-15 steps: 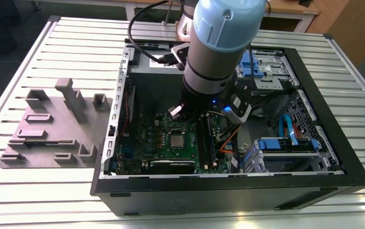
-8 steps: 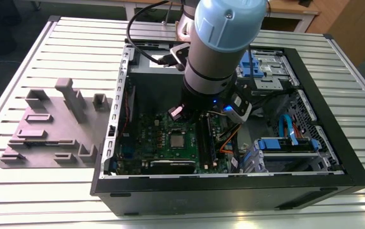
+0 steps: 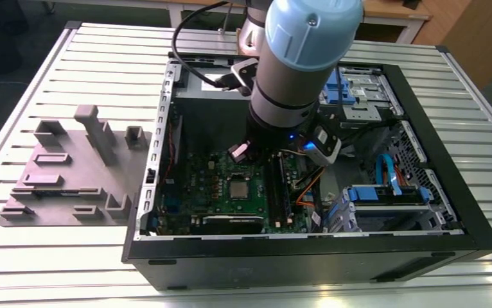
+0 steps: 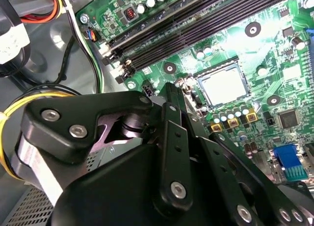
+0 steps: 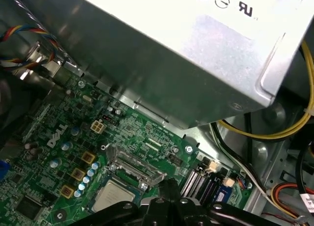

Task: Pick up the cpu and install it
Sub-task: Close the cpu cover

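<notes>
gripper (image 5: 169,188) tip-down just beside the cpu (image 5: 114,195)

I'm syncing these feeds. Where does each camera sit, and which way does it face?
Exterior view: off the arm, high, looking down into the open computer case; the arm shows.
First wrist view: on the arm, facing the motherboard and power supply; the tool shows.
Second wrist view: on the arm, facing the motherboard past the tool.
All three share the cpu.
</notes>
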`<state>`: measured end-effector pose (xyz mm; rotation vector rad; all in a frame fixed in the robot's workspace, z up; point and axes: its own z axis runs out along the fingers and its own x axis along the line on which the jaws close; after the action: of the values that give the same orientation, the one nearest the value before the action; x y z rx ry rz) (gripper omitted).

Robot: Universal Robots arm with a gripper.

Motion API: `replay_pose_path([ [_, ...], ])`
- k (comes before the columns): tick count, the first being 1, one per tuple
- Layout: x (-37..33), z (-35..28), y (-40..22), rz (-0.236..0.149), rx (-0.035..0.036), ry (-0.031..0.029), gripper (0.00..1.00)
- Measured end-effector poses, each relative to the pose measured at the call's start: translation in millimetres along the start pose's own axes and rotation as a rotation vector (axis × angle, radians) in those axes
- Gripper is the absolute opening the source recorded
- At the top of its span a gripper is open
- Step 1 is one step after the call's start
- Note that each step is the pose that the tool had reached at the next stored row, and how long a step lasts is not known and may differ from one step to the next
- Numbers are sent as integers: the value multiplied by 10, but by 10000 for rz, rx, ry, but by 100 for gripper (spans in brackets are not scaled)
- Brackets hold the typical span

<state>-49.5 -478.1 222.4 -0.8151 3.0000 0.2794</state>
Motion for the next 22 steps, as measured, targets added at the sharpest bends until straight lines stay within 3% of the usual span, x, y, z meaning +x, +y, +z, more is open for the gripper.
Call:
replay_pose_path([
  [7,-22,-1,-21,-73,-5,13,10],
  [10,-50,21,24,-97,-7,17,10],
  [13,-80,60,73,-112,-8,18,10],
  [22,-122,192,138,-113,-8,18,10],
])
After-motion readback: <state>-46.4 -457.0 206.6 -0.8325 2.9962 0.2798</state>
